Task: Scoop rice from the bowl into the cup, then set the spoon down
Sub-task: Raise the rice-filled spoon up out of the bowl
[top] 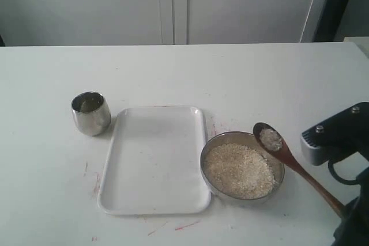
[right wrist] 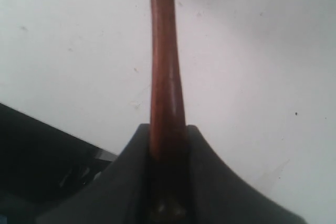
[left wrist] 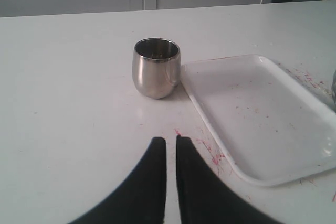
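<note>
The steel bowl (top: 211, 168) sits right of centre, full of rice (top: 239, 170). Over its far right rim hangs the wooden spoon (top: 300, 168), its oval end carrying a small heap of grains. My right gripper (right wrist: 167, 129) is shut on the spoon handle (right wrist: 164, 66); in the exterior view only the arm's dark body shows at the lower right corner. The steel cup (top: 90, 113) stands at the left, also seen as the cup (left wrist: 156, 67) in the left wrist view. My left gripper (left wrist: 171, 141) hovers a little before it, shut with a thin gap and nothing between its fingers.
A white rectangular tray (top: 154, 159) (left wrist: 252, 114) lies between cup and bowl, its corner close to the cup. Red smears mark the table near the tray's edges. A grey camera block (top: 323, 142) on the right arm sits right of the bowl.
</note>
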